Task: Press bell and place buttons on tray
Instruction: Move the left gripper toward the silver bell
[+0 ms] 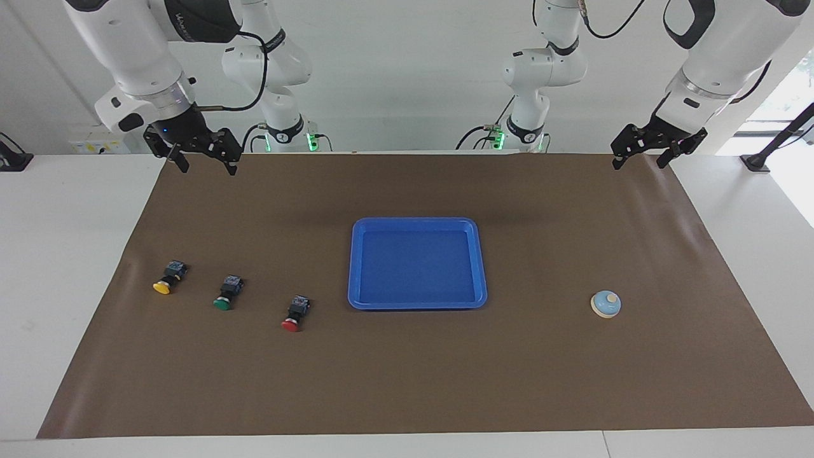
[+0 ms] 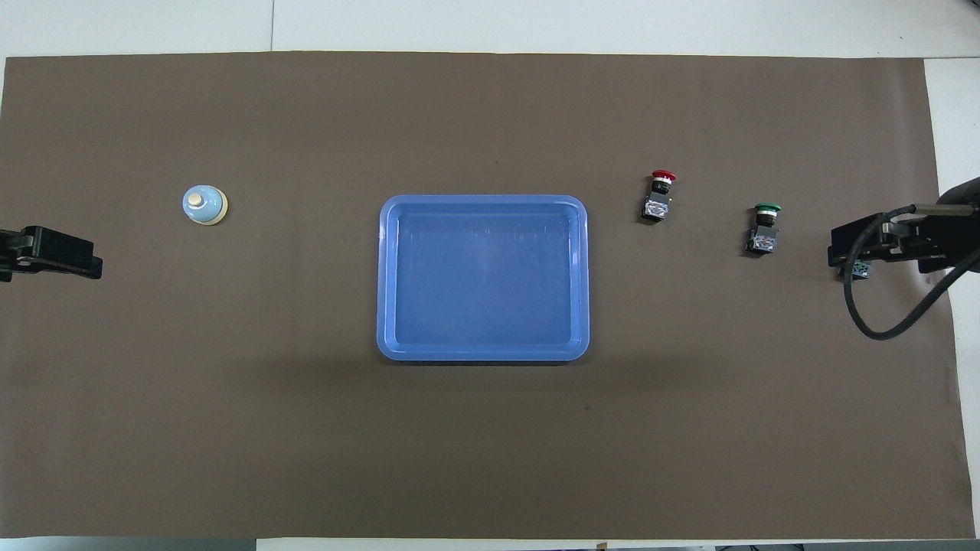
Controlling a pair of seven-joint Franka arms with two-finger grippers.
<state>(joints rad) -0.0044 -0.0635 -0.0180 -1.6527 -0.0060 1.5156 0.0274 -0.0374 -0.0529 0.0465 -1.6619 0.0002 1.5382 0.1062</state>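
Blue tray (image 1: 417, 304) flat at the middle of the brown mat (image 1: 407, 381), nothing in it.

Bell (image 1: 605, 304) upright on the mat toward the left arm's end, well apart from the tray, cream knob up. Left gripper (image 1: 642, 159) raised over the left arm's end of the mat, about midway between front and back, fingers spread and released, holding nothing; bell farther from the robots, well clear of the claw, no contact. In the overhead view only the left gripper's black tip (image 2: 53, 252) visible at the frame's side, with the bell (image 2: 204, 205) near it but apart.

Three buttons lying on their sides in a slanted row toward the right arm's end, caps pointing away from the robots: red button (image 1: 295, 314) nearest the tray, green button (image 1: 227, 293) in the middle, yellow button (image 1: 170, 278) outermost. All three on the mat, none on the tray, none touching another.

Right gripper (image 1: 202, 160) up over the right arm's end of the mat, about midway between front and back, fingers apart, empty; buttons well clear of it in the facing view. From overhead, right gripper (image 2: 888, 245) covering most of the yellow button, red (image 2: 658, 197) and green (image 2: 765, 228) in plain sight beside it.
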